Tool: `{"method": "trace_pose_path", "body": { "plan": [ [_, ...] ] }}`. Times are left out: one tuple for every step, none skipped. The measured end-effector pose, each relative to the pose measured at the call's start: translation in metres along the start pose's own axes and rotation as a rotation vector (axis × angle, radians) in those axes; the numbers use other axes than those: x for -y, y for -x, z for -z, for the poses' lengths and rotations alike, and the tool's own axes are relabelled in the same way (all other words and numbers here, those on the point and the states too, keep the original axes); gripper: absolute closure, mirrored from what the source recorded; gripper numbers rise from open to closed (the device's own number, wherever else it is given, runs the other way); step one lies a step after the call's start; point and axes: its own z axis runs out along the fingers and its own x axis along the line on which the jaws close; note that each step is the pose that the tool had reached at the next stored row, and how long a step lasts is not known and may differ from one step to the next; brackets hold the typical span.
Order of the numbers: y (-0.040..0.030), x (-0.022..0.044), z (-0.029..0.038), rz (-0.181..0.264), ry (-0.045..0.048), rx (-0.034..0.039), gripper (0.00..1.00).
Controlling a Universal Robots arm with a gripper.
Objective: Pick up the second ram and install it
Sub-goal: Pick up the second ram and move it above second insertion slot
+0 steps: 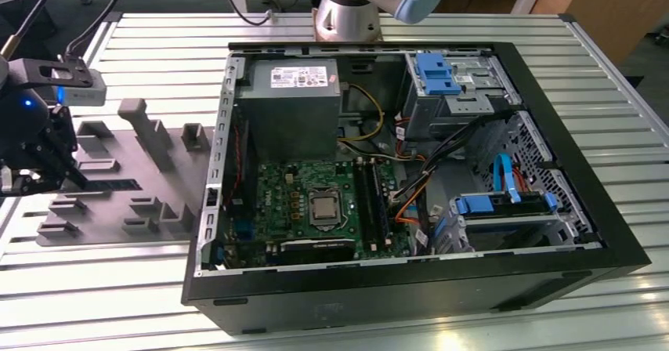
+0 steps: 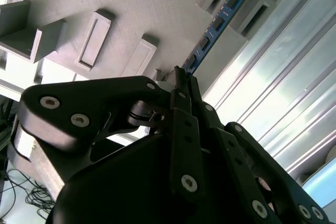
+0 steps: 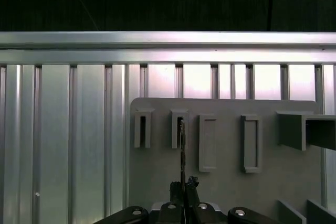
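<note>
The ribbed aluminium table [image 1: 94, 288] has a bright, brushed sheen that throws the light back, while the grey moulded plastic holder [image 3: 220, 192] looks dull, matt and faintly grainy. The black gripper [image 2: 178, 74] is made of smooth satin-black links dotted with shiny metal screw heads. The thin blue-green circuit-board ram stick [image 2: 220, 19] has a slightly glossy lacquered face with matt dark chips, and the black computer case [image 1: 418, 288] has a matt painted rim around bare grey sheet steel.

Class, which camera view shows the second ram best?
The second wrist view: the second ram shows its blue face and chips, running from the hand across the grey holder. The first wrist view shows it edge-on as a thin line; the exterior view shows a small dark strip.
</note>
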Motion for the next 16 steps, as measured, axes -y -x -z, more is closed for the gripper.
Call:
{"method": "trace_pose_path", "body": {
  "plan": [
    [0.0000,0.0000,0.0007,0.000,0.0002,-0.0002,0.86],
    [0.0000,0.0000,0.0013,0.000,-0.0002,0.0001,0.86],
    [0.0001,0.0000,0.0022,0.000,-0.0002,0.0001,0.86],
    [0.0001,0.0000,0.0032,0.000,-0.0002,0.0001,0.86],
    [0.0001,0.0000,0.0039,0.000,-0.0003,0.0002,0.86],
    [0.0001,0.0000,0.0046,0.000,-0.0004,0.0002,0.86],
    [0.0001,0.0000,0.0053,0.000,-0.0003,0.0002,0.86],
    [0.0001,0.0000,0.0056,0.000,-0.0005,0.0003,0.86],
    [0.0002,0.0000,0.0058,0.000,-0.0006,0.0004,0.86],
    [0.0002,0.0000,0.0061,0.000,-0.0006,0.0004,0.86],
    [0.0001,0.0000,0.0063,0.000,-0.0004,0.0003,0.86],
    [0.0002,0.0000,0.0065,0.000,-0.0003,0.0002,0.86],
    [0.0002,0.0000,0.0067,0.000,-0.0004,0.0002,0.86],
    [0.0002,0.0000,0.0068,0.000,-0.0004,0.0003,0.86],
    [0.0002,0.0000,0.0071,0.000,-0.0003,0.0002,0.86],
    [0.0002,0.0000,0.0073,0.000,-0.0003,0.0002,0.86]
  ]
}}
